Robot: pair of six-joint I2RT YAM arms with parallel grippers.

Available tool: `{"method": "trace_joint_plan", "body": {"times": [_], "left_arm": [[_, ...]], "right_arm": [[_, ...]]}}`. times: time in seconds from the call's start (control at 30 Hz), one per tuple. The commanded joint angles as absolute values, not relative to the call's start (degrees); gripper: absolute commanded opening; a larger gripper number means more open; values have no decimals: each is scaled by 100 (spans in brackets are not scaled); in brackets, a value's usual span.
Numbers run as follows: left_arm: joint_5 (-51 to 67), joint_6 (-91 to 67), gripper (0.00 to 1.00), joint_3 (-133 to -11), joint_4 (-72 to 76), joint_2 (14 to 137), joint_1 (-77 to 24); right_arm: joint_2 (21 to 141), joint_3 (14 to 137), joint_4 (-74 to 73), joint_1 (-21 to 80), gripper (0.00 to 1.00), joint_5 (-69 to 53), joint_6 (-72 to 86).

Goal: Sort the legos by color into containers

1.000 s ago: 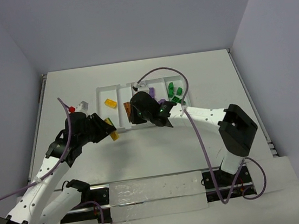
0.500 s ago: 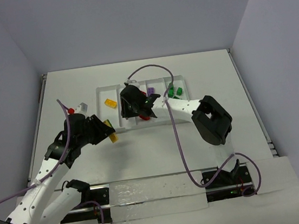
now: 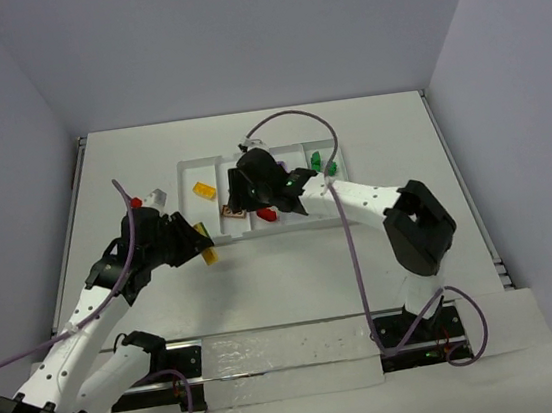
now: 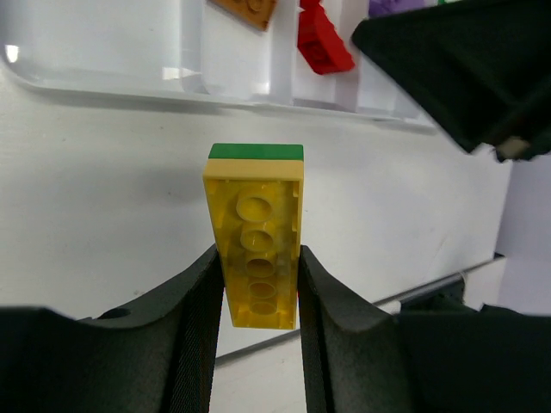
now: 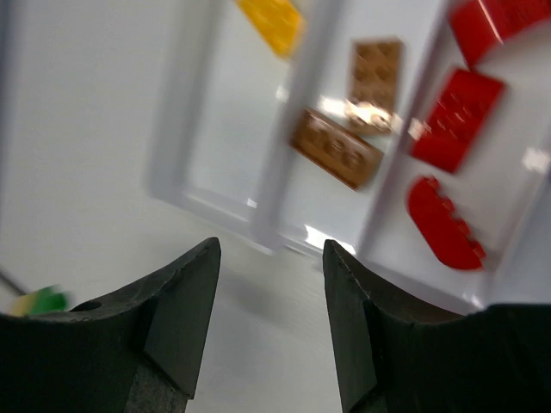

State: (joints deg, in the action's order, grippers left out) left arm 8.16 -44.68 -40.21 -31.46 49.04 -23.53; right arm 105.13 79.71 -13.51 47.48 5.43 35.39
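Tray is sitting mid-table, its compartments holding, from the left, one yellow brick, two brown bricks, three red bricks, and green bricks far right. Right gripper is hovering over the near rim, jaws apart, empty. Left gripper is pinching a yellow-and-green brick just outside the tray.

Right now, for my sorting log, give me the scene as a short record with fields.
left gripper: shut on held brick
held brick: yellow, green piece on its far end, over the table, short of the tray
right gripper: open, empty, above the tray
tray, adjoining compartments: yellow brick; two brown bricks; three red bricks
green bricks: rightmost compartment
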Motion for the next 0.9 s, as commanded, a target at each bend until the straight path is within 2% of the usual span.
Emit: {"method": "trace_joint_plan", "body": {"times": [0.0,0.07,0.23,0.37,0.43,0.53,0.87], "left_arm": [[1564,-4280,0,-4060,-2402,4881,-2273],[1955,-4246,0,-3923,-2061,4956,-2250],[3181,-4151,0,-3718,-1057,5282,-2208],[4092,-4235,0,-3727,-352,5647,-2189],[4403,-4280,0,-3718,-110,5782,-2188],[4864,-4323,0,-3724,290,5888,-2188],[5531,-4443,0,-3527,854,5752,-2188]], "right_arm": [[8887,6692,-282,4352,59,-459,3357],[8325,6030,-29,4178,60,-951,3375],[7229,5266,-26,3857,63,-1551,3226],[6520,4864,-26,3729,71,-2343,3069],[6382,4852,-26,3709,75,-2680,2963],[6430,4924,-26,3689,76,-3241,2892],[6787,5022,806,3683,72,-4066,3054]]}}
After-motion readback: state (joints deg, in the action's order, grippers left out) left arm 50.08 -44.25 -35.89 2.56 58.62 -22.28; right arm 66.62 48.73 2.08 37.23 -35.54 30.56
